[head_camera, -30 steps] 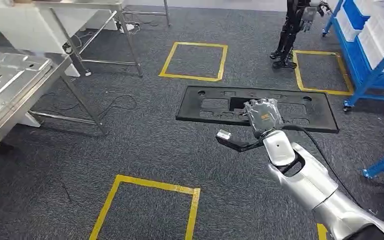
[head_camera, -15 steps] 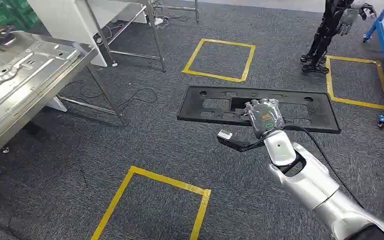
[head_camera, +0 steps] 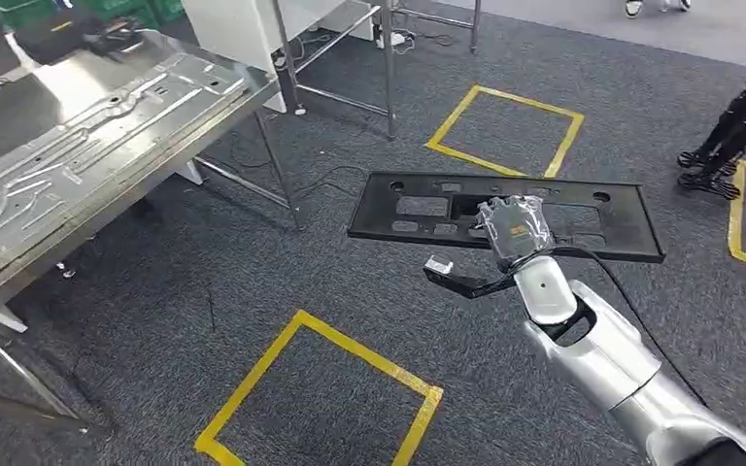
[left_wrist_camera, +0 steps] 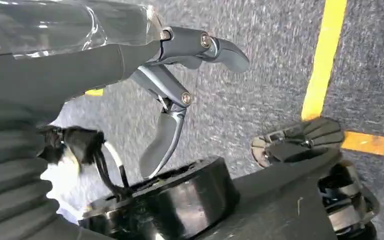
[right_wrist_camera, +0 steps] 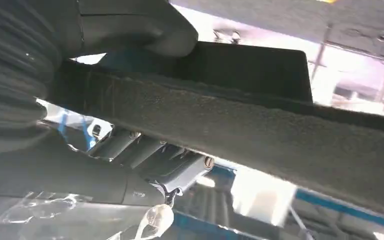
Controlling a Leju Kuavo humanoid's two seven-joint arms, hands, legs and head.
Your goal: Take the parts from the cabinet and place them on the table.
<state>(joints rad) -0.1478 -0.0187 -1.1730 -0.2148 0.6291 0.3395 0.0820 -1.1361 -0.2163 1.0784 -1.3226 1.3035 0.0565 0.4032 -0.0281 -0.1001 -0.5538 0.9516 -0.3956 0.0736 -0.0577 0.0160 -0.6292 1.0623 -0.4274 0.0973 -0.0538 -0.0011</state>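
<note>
One black panel (head_camera: 418, 206) is held out in front of the robot by the right hand (head_camera: 515, 229), above the carpet (head_camera: 282, 262) and to the right of the table (head_camera: 78, 146).

The panel is a long, flat, dark rectangle with several rectangular cut-outs and a small round hole near each far corner; it is carried level, and in the right wrist view its rough-textured edge (right_wrist_camera: 260, 130) is clamped between the thumb (right_wrist_camera: 135, 27) above and the fingers (right_wrist_camera: 145, 155) below. The left hand (left_wrist_camera: 80, 75) is seen hanging over the carpet, its fingers (left_wrist_camera: 167, 125) apart and nothing in them. At least two steel tables are seen, with one pressed metal sheet (head_camera: 68, 165) lying on the nearest. Three yellow tape squares are counted on the carpet, the nearest one (head_camera: 321, 388) just left of the right arm.
</note>
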